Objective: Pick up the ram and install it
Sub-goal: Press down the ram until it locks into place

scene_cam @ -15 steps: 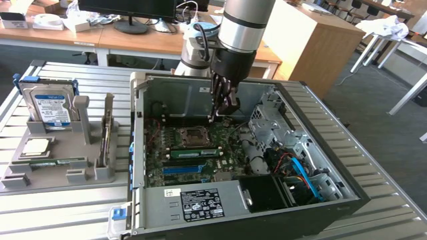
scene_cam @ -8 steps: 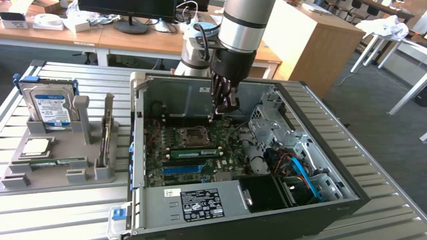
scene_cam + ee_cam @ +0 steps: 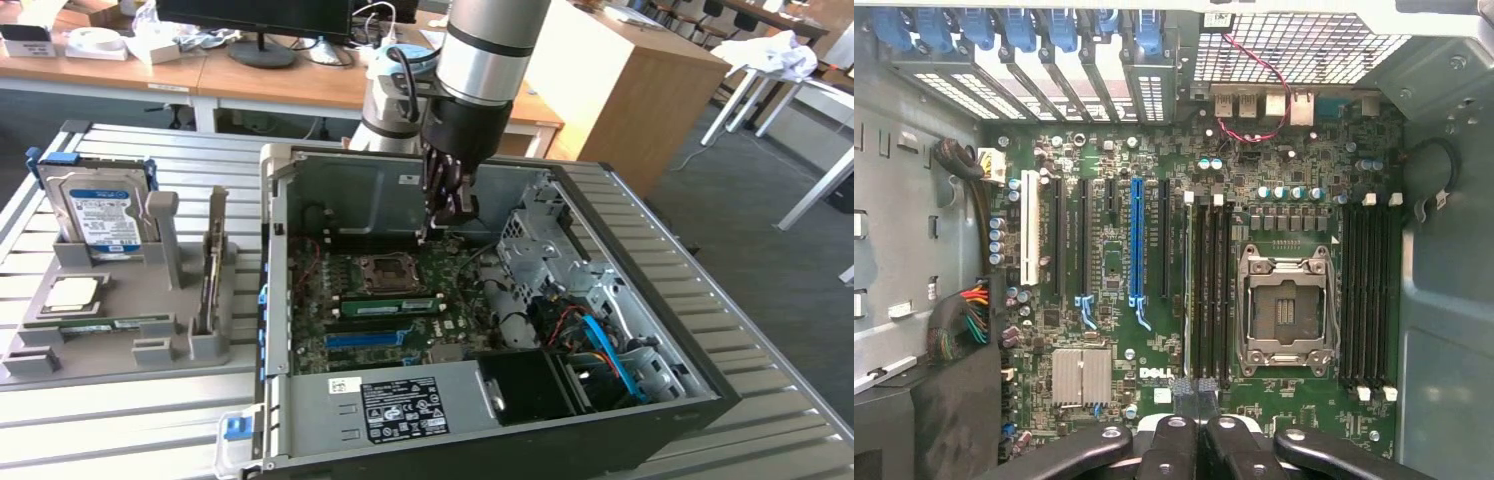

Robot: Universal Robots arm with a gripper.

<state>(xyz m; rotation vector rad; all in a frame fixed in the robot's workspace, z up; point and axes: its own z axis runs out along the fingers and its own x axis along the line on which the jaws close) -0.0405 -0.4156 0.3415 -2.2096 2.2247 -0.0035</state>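
A long green ram stick with black chips stands on edge in a slot of the motherboard, beside the bare CPU socket. In the wrist view I see it edge-on as a thin pale line in the slot bank next to the socket. My gripper hangs inside the open PC case, above the board and near the end of that slot bank, clear of the stick. Its fingertips are pressed together with nothing between them. A second green stick lies flat in the grey fixture.
The grey fixture at the exterior view's left also holds a hard drive, a square silver CPU and an upright expansion card. Case walls, the drive cage and cables ring the board.
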